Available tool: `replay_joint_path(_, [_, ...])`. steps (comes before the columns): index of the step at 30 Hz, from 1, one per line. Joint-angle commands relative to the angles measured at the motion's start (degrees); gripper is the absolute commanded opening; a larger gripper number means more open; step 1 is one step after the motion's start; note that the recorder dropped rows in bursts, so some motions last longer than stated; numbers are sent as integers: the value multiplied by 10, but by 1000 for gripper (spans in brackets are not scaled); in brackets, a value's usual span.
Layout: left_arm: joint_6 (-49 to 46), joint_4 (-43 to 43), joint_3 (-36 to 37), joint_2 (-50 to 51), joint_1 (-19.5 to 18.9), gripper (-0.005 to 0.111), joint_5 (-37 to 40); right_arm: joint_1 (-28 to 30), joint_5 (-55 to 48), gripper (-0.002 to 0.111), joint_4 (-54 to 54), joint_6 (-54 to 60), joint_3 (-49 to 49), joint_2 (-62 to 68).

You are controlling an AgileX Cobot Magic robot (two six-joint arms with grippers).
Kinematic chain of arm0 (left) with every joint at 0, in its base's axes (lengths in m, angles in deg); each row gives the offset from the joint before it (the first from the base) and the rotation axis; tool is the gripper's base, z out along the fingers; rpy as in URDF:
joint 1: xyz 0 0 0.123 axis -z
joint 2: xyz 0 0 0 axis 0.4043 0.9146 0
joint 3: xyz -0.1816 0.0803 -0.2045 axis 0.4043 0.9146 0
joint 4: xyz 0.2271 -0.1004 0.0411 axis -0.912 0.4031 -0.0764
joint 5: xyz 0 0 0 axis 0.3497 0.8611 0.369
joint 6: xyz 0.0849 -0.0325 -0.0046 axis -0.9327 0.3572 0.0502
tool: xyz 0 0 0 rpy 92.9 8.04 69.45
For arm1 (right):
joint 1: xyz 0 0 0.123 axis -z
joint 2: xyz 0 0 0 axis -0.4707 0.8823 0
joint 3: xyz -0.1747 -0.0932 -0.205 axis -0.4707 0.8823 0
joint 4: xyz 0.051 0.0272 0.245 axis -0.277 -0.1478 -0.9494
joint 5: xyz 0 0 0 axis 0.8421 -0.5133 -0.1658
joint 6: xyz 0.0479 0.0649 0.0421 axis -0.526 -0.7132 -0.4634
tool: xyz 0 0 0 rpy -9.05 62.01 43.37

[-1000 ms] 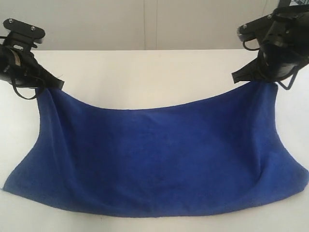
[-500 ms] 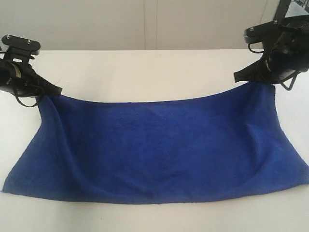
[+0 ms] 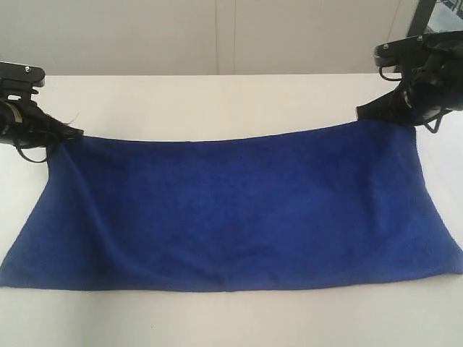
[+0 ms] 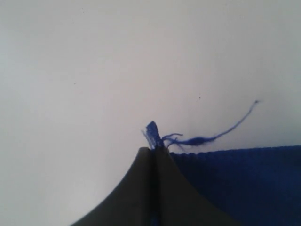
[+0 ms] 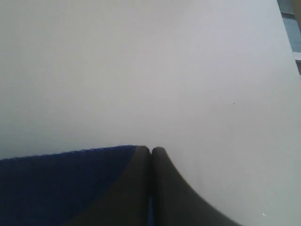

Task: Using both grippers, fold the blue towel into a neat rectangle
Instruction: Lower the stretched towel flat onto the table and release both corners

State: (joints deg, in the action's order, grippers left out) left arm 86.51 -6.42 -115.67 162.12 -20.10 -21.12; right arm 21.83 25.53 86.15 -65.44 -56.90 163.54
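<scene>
The blue towel (image 3: 239,210) stretches across the white table (image 3: 217,101), its far edge lifted and pulled nearly straight between both arms. At the far left corner my left gripper (image 3: 71,134) is shut on the towel; the left wrist view shows a blue tuft and loose thread (image 4: 202,139) poking out past the pinched fingertips (image 4: 153,151), with cloth (image 4: 244,183) beside them. My right gripper (image 3: 362,113) is shut on the far right corner. In the right wrist view a sliver of blue shows between the closed fingers (image 5: 151,151) and cloth (image 5: 56,183) hangs to one side.
The towel's near edge lies on the table close to the front. A pale wall (image 3: 217,36) rises behind the table's far edge. A dark frame (image 3: 423,18) stands at the back right behind the right arm.
Both grippers have moved apart and lower, the left further left and the right further right. The sagging far edge has been pulled nearly straight, and the towel has spread flatter.
</scene>
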Motion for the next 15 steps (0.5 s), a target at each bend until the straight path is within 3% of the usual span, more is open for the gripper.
replay_joint_path(1, [3, 2, -1, 18, -3, 0, -56, 15, 27, 0, 8, -3, -4, 10])
replay_joint_path(15, [-31, 2, -1, 50, -3, 0, -87, 17, 68, 0, 8, -3, -4, 55])
